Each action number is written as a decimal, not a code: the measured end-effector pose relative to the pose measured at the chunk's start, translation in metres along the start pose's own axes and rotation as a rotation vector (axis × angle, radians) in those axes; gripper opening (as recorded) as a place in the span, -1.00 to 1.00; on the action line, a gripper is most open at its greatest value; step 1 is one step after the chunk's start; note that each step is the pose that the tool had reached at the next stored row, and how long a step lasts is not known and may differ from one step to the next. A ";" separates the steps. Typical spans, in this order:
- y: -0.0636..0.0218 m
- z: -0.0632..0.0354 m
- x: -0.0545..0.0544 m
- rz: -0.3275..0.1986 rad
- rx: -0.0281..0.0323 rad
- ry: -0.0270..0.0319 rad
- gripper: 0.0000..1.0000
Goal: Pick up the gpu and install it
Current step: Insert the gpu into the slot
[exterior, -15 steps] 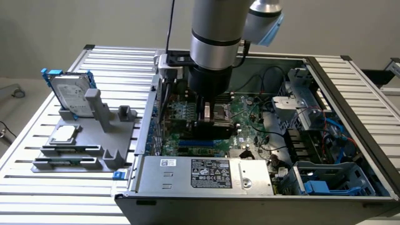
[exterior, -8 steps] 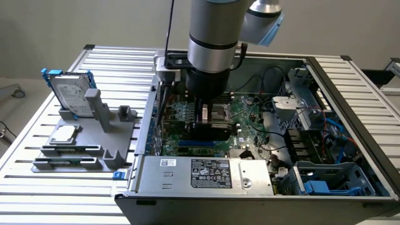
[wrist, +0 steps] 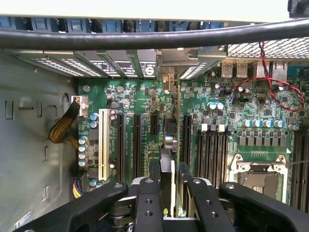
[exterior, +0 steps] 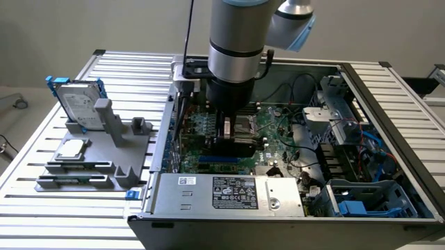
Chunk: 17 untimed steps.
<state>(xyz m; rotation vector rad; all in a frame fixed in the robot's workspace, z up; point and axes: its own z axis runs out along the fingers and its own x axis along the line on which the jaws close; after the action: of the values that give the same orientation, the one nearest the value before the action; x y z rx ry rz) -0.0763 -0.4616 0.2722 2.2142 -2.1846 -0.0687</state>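
Observation:
My gripper hangs inside the open computer case, low over the green motherboard. It is shut on the gpu, which shows as a dark block under the fingers. In the wrist view the gpu stands edge-on between the two black fingers of the gripper, its thin edge running toward the rear bracket openings. The card sits above the row of long black expansion slots, close to the slot beside the memory sockets. Whether it touches a slot I cannot tell.
A grey fixture on the slatted table holds a silver hard drive with a blue frame and a small silver chip. In the case are the power supply, a drive cage, loose cables and the CPU socket.

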 end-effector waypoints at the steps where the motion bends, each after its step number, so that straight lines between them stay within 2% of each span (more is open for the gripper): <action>1: 0.0001 0.0006 0.000 0.000 0.0000 0.0000 -0.48; 17: 0.0012 0.0080 0.000 0.000 -0.0002 0.0004 -0.48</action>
<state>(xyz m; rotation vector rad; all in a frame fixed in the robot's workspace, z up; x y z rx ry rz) -0.0779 -0.4616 0.2643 2.2139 -2.1843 -0.0685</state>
